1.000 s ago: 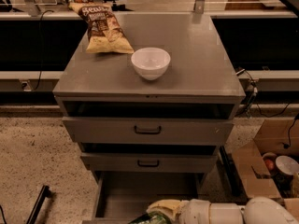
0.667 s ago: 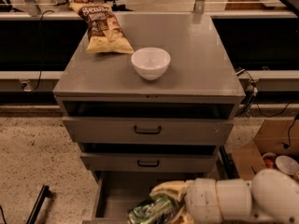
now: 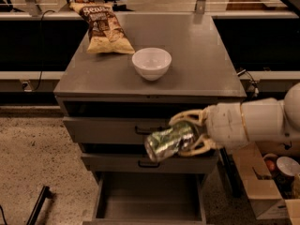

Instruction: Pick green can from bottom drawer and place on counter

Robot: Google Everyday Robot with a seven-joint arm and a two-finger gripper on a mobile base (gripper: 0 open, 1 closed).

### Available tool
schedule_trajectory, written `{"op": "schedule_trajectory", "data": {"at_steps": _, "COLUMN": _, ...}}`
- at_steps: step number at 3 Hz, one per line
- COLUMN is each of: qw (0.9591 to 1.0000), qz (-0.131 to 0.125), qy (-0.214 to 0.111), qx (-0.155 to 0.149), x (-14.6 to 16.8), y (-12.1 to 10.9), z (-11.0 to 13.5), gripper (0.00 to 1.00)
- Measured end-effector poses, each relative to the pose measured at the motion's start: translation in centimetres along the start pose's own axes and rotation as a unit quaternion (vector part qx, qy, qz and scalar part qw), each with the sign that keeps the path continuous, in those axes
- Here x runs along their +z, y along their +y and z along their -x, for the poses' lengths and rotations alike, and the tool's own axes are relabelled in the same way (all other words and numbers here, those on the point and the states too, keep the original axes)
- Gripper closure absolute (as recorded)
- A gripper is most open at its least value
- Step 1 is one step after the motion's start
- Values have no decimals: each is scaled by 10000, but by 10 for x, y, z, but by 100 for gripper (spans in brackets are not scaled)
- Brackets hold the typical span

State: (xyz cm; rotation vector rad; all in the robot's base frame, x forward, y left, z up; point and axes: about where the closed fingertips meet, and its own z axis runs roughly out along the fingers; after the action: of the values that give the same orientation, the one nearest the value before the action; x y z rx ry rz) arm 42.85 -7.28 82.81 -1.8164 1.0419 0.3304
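The green can (image 3: pixel 168 141) is held sideways in the air in front of the two upper drawers, silver end toward the left. My gripper (image 3: pixel 191 134) is shut on the green can, its pale fingers (image 3: pixel 187 116) wrapped over and under it; the white arm (image 3: pixel 253 123) reaches in from the right. The bottom drawer (image 3: pixel 149 202) is pulled open below the can and shows a bare grey floor. The counter (image 3: pixel 197 55) lies above and behind the can.
A white bowl (image 3: pixel 151 63) stands near the counter's front middle. A chip bag (image 3: pixel 104 28) lies at its back left. Two drawers with black handles (image 3: pixel 148 130) sit slightly open. A cardboard box (image 3: pixel 267 182) with items stands on the floor at right.
The gripper has risen from the bottom drawer with the green can in it, up to the height of the upper drawers. The bottom drawer now shows empty.
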Motion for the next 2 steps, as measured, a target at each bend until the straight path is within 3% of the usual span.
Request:
{"op": "schedule_trajectory", "data": {"at_steps": 1, "qw": 9988, "qz": -406, "qy": 121, "qx": 248, "x": -6, "y": -56, "z": -39, "gripper": 100}}
{"op": "schedule_trajectory", "data": {"at_steps": 2, "qw": 9988, "qz": -440, "qy": 103, "qx": 212, "x": -6, "y": -64, "z": -37, "gripper": 100}}
